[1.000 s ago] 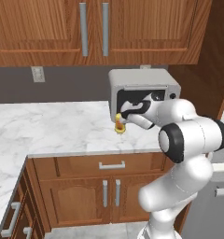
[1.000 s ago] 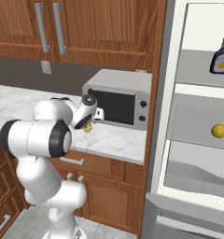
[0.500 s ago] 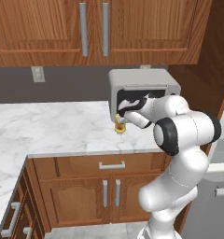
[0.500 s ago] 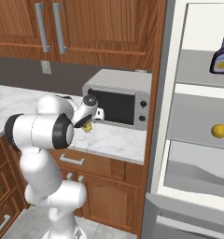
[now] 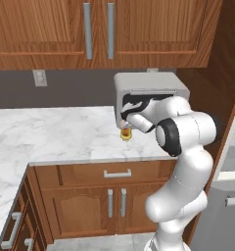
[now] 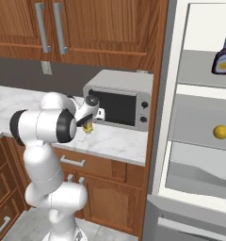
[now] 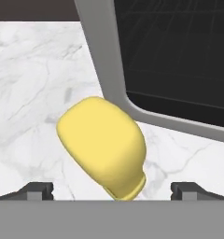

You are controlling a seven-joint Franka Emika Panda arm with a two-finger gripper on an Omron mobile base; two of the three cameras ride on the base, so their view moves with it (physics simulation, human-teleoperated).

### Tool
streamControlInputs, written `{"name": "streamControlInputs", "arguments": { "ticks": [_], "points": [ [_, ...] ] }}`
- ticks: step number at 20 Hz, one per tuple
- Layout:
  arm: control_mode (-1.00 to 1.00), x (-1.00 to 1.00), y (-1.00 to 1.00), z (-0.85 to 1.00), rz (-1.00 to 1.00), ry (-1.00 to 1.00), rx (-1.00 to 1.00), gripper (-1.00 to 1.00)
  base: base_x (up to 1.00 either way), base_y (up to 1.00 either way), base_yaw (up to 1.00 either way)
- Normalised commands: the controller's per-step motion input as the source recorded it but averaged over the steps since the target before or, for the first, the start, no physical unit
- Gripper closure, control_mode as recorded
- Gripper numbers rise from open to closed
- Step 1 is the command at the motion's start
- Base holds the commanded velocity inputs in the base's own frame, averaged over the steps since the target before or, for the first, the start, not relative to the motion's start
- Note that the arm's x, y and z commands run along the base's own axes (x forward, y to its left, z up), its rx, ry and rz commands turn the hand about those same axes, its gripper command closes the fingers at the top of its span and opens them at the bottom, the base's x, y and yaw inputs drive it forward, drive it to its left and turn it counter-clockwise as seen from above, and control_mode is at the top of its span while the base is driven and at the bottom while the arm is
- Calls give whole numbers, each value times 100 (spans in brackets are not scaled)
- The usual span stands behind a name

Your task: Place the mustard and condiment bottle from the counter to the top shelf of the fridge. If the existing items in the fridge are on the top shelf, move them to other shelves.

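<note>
The mustard (image 7: 104, 144) is a squat yellow bottle standing on the white marble counter (image 5: 51, 132) just in front of the microwave's left corner. My gripper (image 7: 113, 190) is open, one fingertip on each side of the mustard (image 5: 125, 134), not touching it. From the right base the same mustard (image 6: 88, 127) peeks out under the hand (image 6: 90, 115). The dark condiment bottle (image 6: 222, 56) with a blue cap stands on the top shelf of the open fridge (image 6: 181, 141). A round yellow ball (image 6: 221, 132) lies on the shelf below. The small red object is out of view.
A silver microwave (image 5: 149, 90) with a dark door (image 7: 179, 56) sits against the wall right behind the mustard. Wooden upper cabinets (image 5: 97, 29) hang above. A tall wooden panel (image 6: 159, 70) separates the counter end from the fridge.
The hand has stayed at the mustard, settling slightly lower around it, while the arm's elbow has drawn further in. The bottle has not moved.
</note>
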Motion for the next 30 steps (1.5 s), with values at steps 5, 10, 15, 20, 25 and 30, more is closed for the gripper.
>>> {"name": "streamControlInputs", "arguments": {
  "ticks": [5, 10, 15, 20, 25, 30],
  "points": [
    [-100, 23, 0, -11, 0, 0, 0, -100, 0, 0, 0],
    [-100, 13, 2, -9, 2, 0, 0, -100, 0, 0, 0],
    [-100, 4, 6, -5, 2, 0, 0, -100, 0, 0, 0],
    [-100, 0, 23, -4, 1, 0, 0, 100, 0, 0, 0],
    [-100, 0, 1, 0, 0, 0, 0, 100, 0, 0, 0],
    [-100, -21, 0, 20, 0, -4, 0, 100, 0, 0, 0]
  ]
}}
